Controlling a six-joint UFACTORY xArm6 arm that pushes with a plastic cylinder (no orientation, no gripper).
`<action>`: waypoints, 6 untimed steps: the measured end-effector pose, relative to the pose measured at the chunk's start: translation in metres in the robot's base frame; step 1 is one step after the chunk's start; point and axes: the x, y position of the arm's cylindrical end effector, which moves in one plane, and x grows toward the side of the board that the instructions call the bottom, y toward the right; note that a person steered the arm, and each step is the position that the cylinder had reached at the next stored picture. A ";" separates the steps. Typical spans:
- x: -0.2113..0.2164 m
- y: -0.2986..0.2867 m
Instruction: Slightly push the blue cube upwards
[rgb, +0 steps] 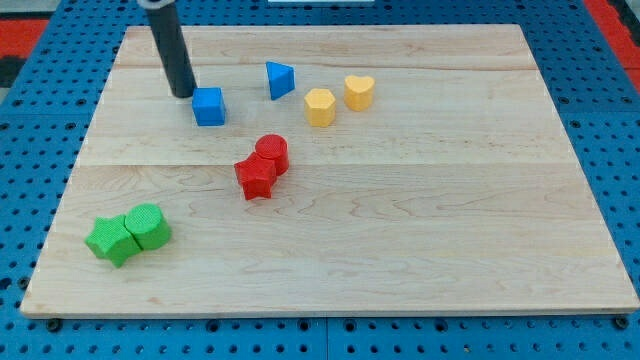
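Note:
The blue cube (209, 106) sits on the wooden board (420, 200) in the upper left part. My tip (183, 94) rests on the board just to the cube's upper left, very close to it or touching its left edge. The dark rod rises from there to the view's top edge.
A blue triangular block (280, 80) lies right of the cube. A yellow hexagon-like block (319, 107) and a yellow heart (359, 92) lie further right. A red cylinder (272, 153) and a red star (256, 178) touch mid-board. Two green blocks (128, 234) sit at lower left.

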 end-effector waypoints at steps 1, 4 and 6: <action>0.023 0.012; 0.063 0.069; 0.041 0.071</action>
